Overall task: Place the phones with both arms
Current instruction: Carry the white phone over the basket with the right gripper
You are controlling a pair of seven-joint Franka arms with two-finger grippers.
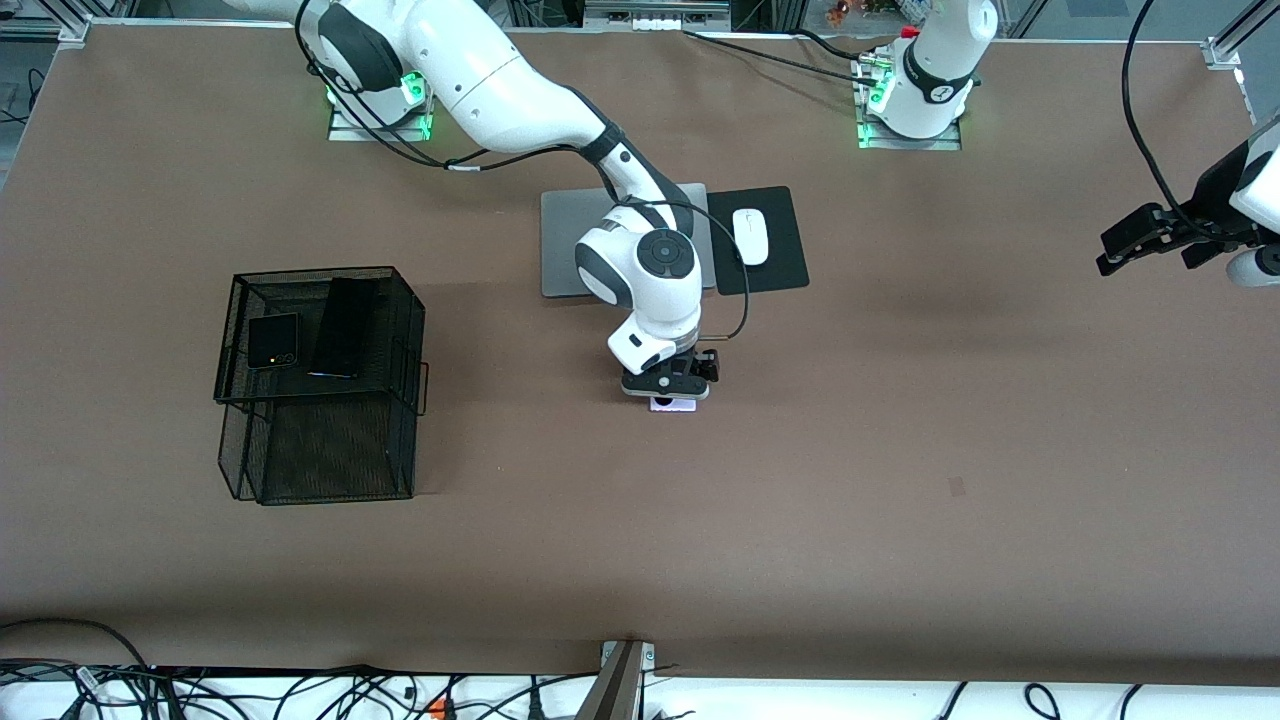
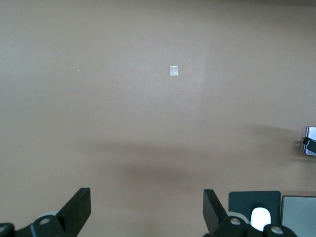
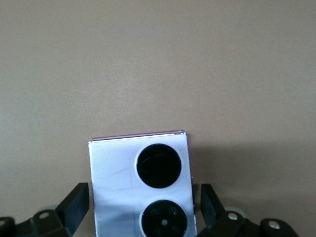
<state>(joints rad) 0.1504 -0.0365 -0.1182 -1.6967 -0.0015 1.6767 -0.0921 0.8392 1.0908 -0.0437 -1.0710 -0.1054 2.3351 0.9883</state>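
Observation:
The lilac-white phone (image 1: 675,404) with two black lenses lies on the brown table, and it shows at the bottom of the right wrist view (image 3: 140,182). My right gripper (image 1: 668,388) is down over it, open, one finger on each side with a small gap (image 3: 145,200). The small black flip phone (image 1: 273,340) and the long slim black slab (image 1: 345,325) lie on the top tier of a black wire basket (image 1: 405,330). My left gripper (image 1: 1125,245) hangs open and empty over the left arm's end of the table, over bare surface (image 2: 147,202).
A grey laptop (image 1: 565,240) and a white mouse (image 1: 750,236) on a black pad (image 1: 785,255) lie farther from the front camera than the lilac phone. The mouse (image 2: 260,216) and pad also show in the left wrist view. A small grey patch (image 1: 956,487) marks the table.

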